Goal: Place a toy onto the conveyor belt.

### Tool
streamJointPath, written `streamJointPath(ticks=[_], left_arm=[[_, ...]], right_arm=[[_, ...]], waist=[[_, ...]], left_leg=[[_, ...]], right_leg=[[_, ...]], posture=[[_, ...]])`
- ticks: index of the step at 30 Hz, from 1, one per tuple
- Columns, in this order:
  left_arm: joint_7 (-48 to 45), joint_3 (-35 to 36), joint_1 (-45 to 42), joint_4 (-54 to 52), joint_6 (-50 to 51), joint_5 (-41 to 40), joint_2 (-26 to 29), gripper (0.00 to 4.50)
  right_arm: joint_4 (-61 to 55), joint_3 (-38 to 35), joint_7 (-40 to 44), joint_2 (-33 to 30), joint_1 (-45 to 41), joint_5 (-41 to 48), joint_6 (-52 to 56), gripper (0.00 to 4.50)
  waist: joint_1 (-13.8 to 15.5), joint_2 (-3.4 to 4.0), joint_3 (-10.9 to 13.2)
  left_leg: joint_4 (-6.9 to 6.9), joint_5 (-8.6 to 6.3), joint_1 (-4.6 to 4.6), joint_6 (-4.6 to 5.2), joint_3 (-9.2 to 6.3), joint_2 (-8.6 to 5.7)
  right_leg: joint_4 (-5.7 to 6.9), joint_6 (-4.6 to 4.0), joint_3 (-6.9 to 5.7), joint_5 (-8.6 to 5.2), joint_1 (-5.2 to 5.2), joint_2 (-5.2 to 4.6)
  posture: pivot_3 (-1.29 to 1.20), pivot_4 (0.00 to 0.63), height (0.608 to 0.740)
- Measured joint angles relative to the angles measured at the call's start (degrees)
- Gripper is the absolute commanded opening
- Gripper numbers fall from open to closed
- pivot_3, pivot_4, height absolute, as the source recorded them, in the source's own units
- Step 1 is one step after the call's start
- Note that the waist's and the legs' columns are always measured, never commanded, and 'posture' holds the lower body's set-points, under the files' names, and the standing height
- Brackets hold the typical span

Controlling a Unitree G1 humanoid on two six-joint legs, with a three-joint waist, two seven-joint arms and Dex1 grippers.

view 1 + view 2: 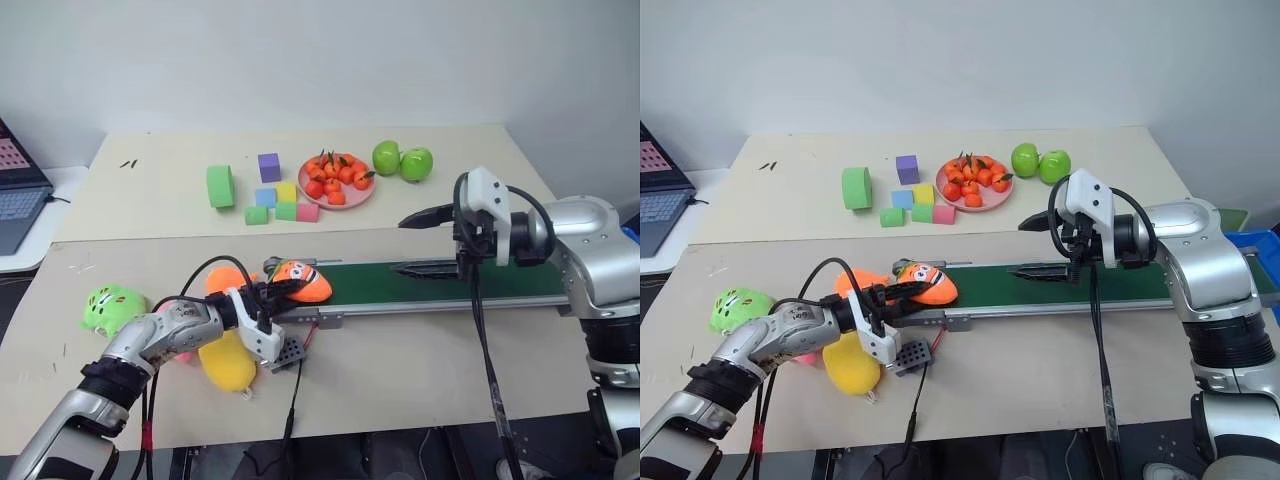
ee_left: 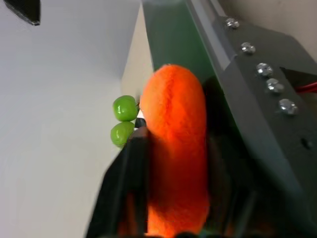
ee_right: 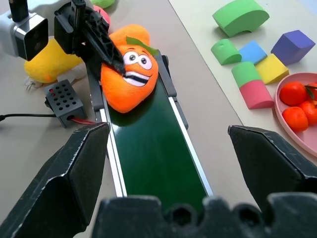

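Lab bench: conveyor belt (image 1: 440, 282) (laptop (image 1: 18, 195) beside).
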Motion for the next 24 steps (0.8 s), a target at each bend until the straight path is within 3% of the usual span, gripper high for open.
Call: streamJointPath(ticks=[3,11,14,19,24], left_arm=[[-0.4,0.64,-0.43,-0.27,0.25,-1.31,-0.02,3.76],[-8.42,2.53,2.38,-0.61,2.07,-14.38,1.13,3.76],[-15.18,5.67,7.59,-3.29,7.52,-25.83,4.45,3.76],[-32.48,10.24,11.63,-15.69,42.62,-58.47,4.86,3.76],[-36.5,14.89,7.26,-26.78,67.76,-76.32,8.43,3.76]], right_arm=[[0.0,0.0,-0.06,-0.02,0.0,-0.01,-0.01,4.5],[0.02,-0.01,-0.64,-0.25,-0.01,-0.03,-0.11,4.5],[0.19,-0.23,-0.69,-0.91,0.01,-0.03,-0.19,4.5],[1.56,-0.45,0.14,-1.58,0.0,-0.18,-0.84,4.5],[7.27,0.33,1.03,-3.39,-0.62,-3.38,-3.73,4.5]], waist=[[0.04,0.16,-0.11],[-0.47,0.3,-0.21],[-0.52,0.32,-0.2],[0.1,0.33,-0.19],[-0.13,0.31,-0.18]], left_leg=[[0.0,0.0,0.0,0.0,0.0,0.0],[-0.02,0.0,-0.01,0.0,0.01,0.04],[-0.05,-0.01,-0.06,0.02,0.02,0.02],[0.14,-0.1,-0.06,0.19,-0.05,0.08],[0.2,-0.15,-0.07,0.24,0.02,-0.02]], right_leg=[[0.0,0.0,0.0,0.0,0.0,0.0],[0.01,0.0,0.03,0.0,-0.07,0.02],[0.03,0.0,0.05,0.0,-0.18,0.0],[0.08,0.03,-0.01,-0.02,-0.03,-0.01],[0.04,0.04,0.03,-0.02,-0.02,0.0]], posture=[[0.0,0.15,0.74],[0.0,0.15,0.74],[0.0,0.15,0.74],[0.0,0.15,0.74],[0.0,0.15,0.74]])
